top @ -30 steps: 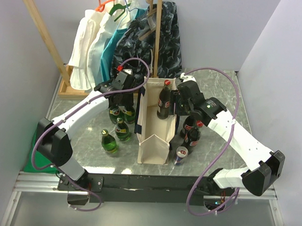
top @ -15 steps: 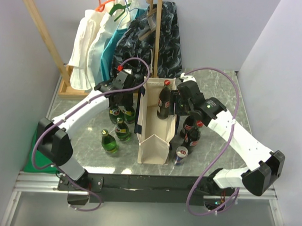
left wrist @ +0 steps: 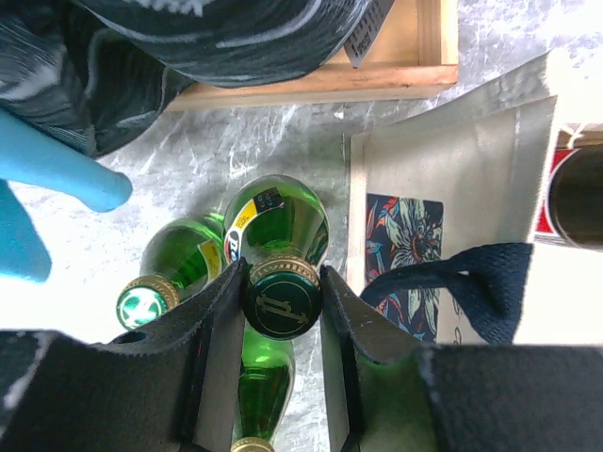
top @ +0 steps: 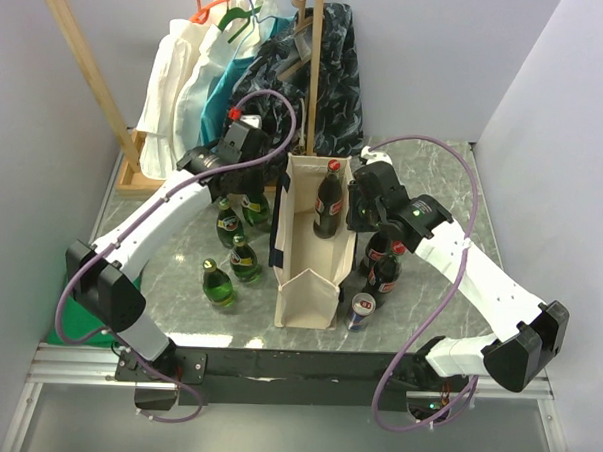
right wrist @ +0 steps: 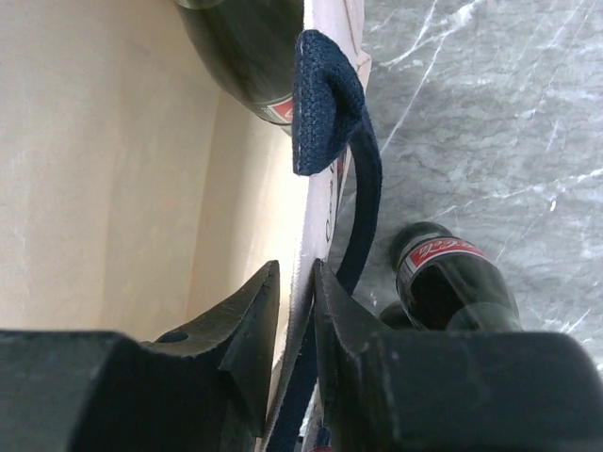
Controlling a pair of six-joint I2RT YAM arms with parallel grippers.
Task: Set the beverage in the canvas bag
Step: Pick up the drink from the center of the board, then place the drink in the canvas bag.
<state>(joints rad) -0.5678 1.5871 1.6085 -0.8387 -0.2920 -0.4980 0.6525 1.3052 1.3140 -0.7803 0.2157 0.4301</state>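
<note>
The tall cream canvas bag with navy handles (top: 308, 296) stands upright mid-tabletop, mouth up, its footprint stopping short of the near and far edges. The right gripper (right wrist: 297, 275) pinches the bag's right wall. Just left of its far end, the left gripper (left wrist: 282, 282) clamps the neck of a green glass bottle (left wrist: 279, 218), which is vertical with its cap up.

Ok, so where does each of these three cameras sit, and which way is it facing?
Top view: fixed above and behind the arms, looking down on the table; left arm and right arm both show.
Left wrist: on the left arm, looking down past the left gripper, shut on a green bottle at its cap.
Right wrist: on the right arm, looking along the right gripper, which pinches the canvas bag at its wall.
Shared: all three show the canvas bag.
</note>
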